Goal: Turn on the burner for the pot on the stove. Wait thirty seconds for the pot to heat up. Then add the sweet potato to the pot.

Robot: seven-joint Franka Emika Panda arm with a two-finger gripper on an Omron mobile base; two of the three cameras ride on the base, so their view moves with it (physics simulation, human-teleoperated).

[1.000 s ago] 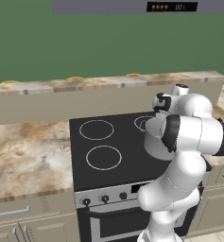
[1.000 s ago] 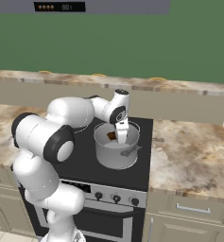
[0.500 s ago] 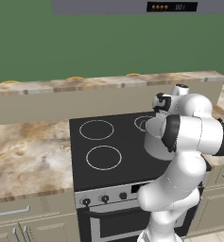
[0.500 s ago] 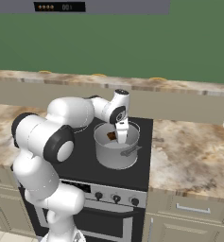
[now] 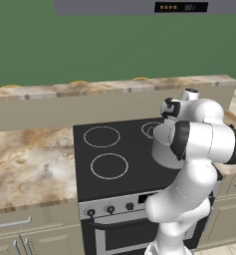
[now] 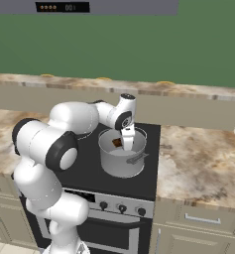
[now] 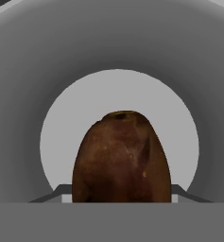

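Observation:
The grey steel pot (image 6: 122,164) stands on the front right ring of the black-topped stove (image 6: 84,171). My gripper (image 6: 128,144) reaches down inside the pot's mouth and is shut on the dark brown sweet potato (image 6: 117,143). In the hand view the sweet potato (image 7: 121,158) hangs close in front of the camera, over the pot's pale round floor, with the pot's wall (image 7: 118,38) all around. The potato sits between my fingertips there. In the left base view the stove (image 5: 114,152) shows bare white rings, and my own arm covers the pot.
Black knobs (image 6: 121,208) line the stove's steel front. Marbled counter (image 6: 203,163) runs to the right of the stove and counter (image 5: 30,159) to its left. A raised ledge (image 6: 188,92) backs the stove, and a range hood (image 6: 89,7) hangs overhead.

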